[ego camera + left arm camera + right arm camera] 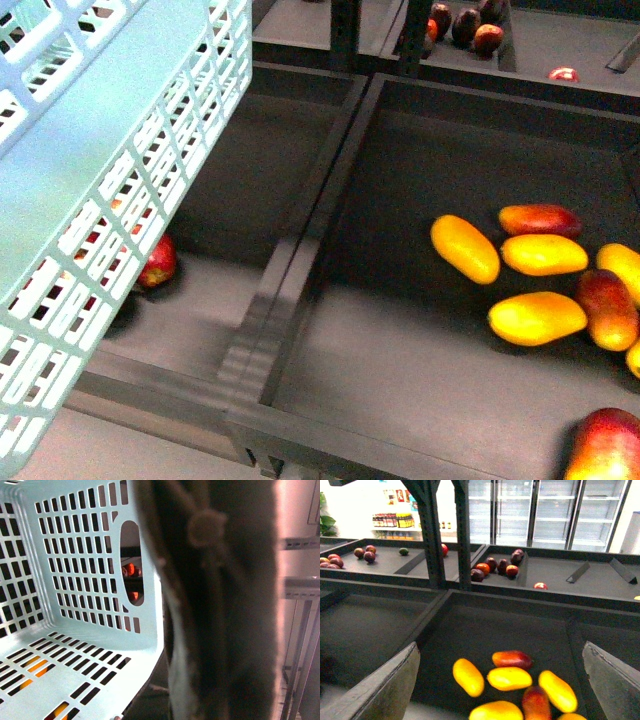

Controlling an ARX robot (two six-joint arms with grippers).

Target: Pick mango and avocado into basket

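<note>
At 3 o'clock, front view: mango looks firm, smooth, likely slippery; take across narrow middle. Right gripper spread apart; left gripper: closed on basket rim.

Dark grey display bins, glass-door fridges, stocked shelf, bright light

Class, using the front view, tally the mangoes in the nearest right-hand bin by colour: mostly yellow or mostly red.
Mostly yellow mangoes: 5
Mostly red mangoes: 3
Total: 8
</note>
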